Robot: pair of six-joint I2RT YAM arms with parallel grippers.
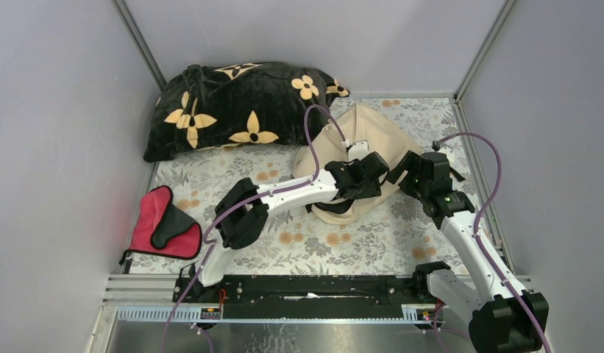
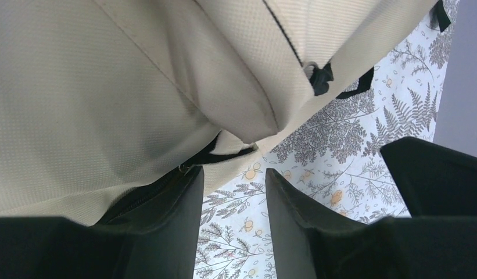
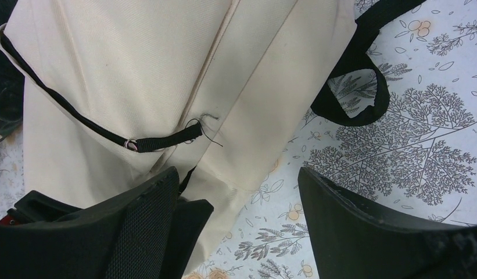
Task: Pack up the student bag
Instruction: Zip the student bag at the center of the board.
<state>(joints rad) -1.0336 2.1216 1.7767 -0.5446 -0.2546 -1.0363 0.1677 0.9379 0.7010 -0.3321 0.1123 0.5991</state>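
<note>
The beige student bag [image 1: 372,129] lies on the flowered cloth at the back middle, with dark zipper lines and black straps. My left gripper [image 1: 374,170] is open and empty at the bag's near edge. In the left wrist view [image 2: 233,186] its left finger [image 2: 166,221] lies against the bag [image 2: 108,87] beside a zipper. My right gripper [image 1: 406,169] is open and empty just right of it. In the right wrist view [image 3: 237,174] its left finger [image 3: 146,215] lies over the bag's edge [image 3: 137,70], near a black strap loop [image 3: 352,87]. No books show.
A large black flower-patterned pillow [image 1: 240,103] lies at the back left, touching the bag. A small red-and-black pouch [image 1: 162,224] lies at the near left. Grey walls [image 1: 56,147] close in the table on three sides. The two grippers are close together.
</note>
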